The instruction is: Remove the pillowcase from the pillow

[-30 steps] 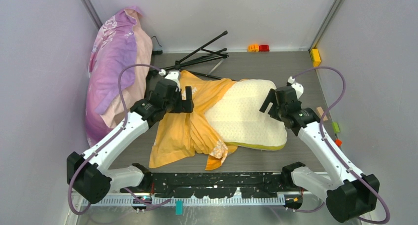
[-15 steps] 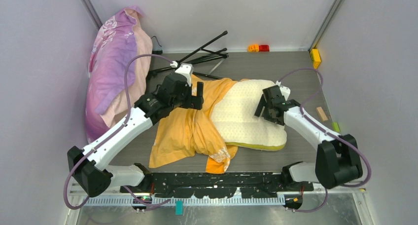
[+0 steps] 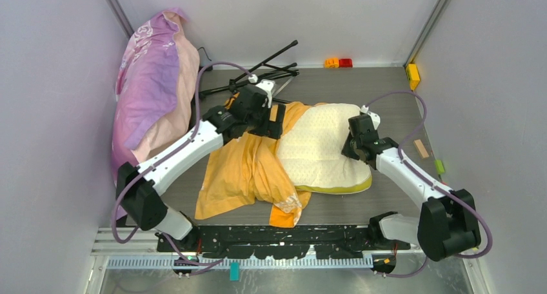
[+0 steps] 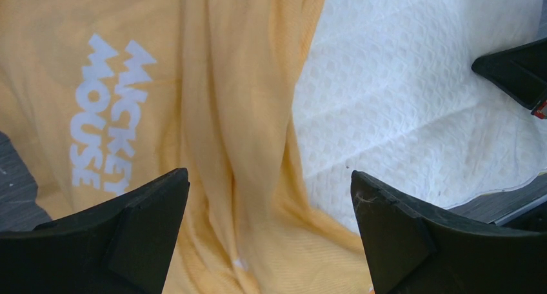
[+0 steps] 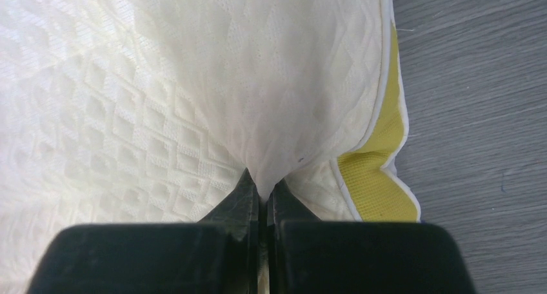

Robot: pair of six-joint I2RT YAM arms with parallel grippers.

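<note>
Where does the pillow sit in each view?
Top external: the pillow is centre-right, its left end covered by the pillowcase.
Left wrist: upper right, beside the pillowcase.
Right wrist: fills left and centre, pinched by the right gripper.
Shared landmark: the yellow side band, in the top and right wrist views.

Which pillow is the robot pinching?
The cream-white quilted pillow, its fabric pinched in the shut right gripper. The pink-purple floral pillow stands apart by the left wall, untouched.

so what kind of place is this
Probably a robot lab work cell, not a bedroom: plain grey walls box in the table, and a folded black tripod lies at the back.
</note>
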